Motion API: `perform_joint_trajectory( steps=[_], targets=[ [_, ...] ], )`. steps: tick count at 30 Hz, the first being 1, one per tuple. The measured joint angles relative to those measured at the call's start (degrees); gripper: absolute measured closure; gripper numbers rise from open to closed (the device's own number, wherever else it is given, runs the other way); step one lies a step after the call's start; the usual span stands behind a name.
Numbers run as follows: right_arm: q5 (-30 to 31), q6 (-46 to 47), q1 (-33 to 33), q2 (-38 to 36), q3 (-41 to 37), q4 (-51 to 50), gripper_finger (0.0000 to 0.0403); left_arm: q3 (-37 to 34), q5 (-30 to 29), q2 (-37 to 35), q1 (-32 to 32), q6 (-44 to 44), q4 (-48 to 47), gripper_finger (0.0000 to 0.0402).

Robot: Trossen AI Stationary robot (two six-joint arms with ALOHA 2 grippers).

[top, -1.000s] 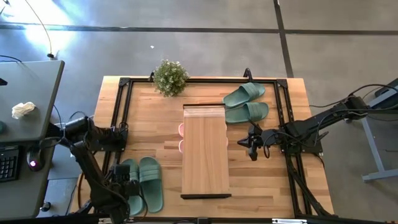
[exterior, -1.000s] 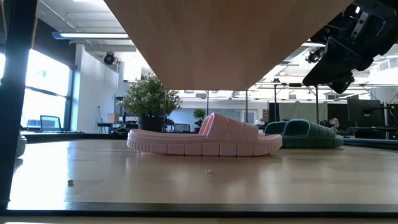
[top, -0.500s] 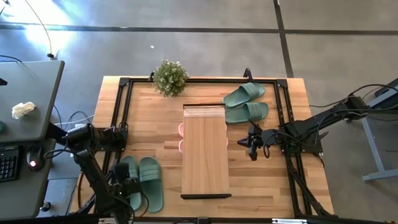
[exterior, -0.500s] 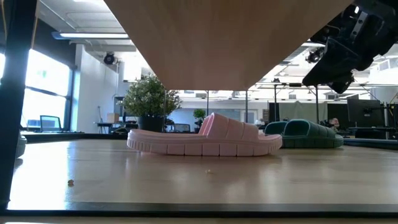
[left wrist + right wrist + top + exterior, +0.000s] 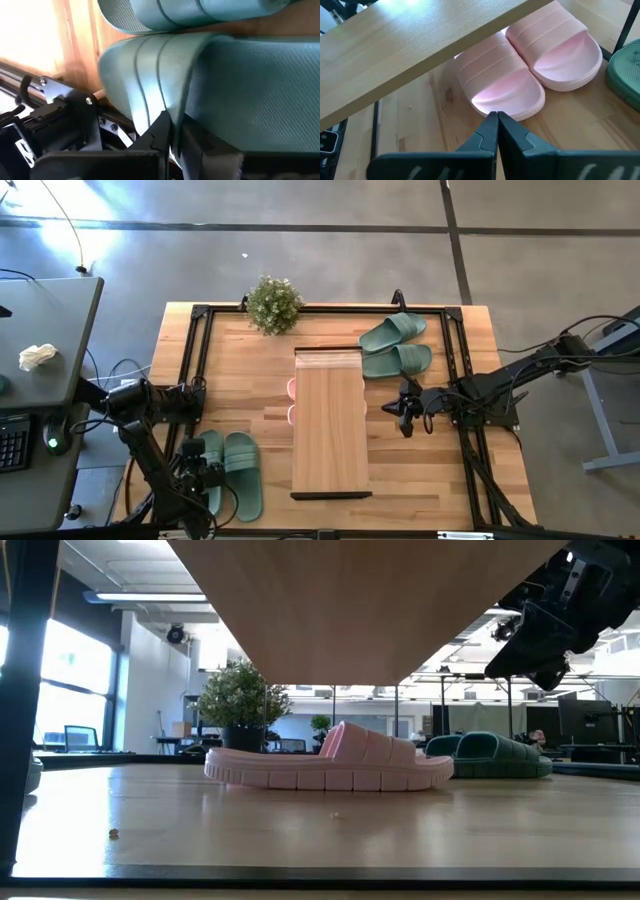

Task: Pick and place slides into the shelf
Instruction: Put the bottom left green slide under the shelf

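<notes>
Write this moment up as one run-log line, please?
left gripper: shut on green slide's strap, near-left table corner | right gripper: shut, empty, beside shelf | pink slides: under shelf

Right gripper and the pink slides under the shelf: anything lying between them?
Nothing. In the right wrist view only bare tabletop separates the shut right gripper from the nearer pink slide; the shelf plank overhangs both slides.
</notes>
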Motion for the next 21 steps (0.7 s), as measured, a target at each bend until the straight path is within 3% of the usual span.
perform_joint_trajectory(
  steps=[5,12,21],
  targets=[
    [0.0,0.0,0.0,0.0,0.0,-0.2,0.0402,4.9,-0.1,0.0,-0.1,-0.2,-7.5,0.0395],
    [0.0,-0.1,0.0,0.0,0.0,-1.2,0.0402,8.7,-3.5,-1.2,-0.4,0.5,-7.7,0.0397],
    [-0.1,-0.1,0.0,0.0,0.0,-1.3,0.0402,13.4,-13.4,-1.4,-0.4,1.6,-7.7,0.0397]
  ],
)
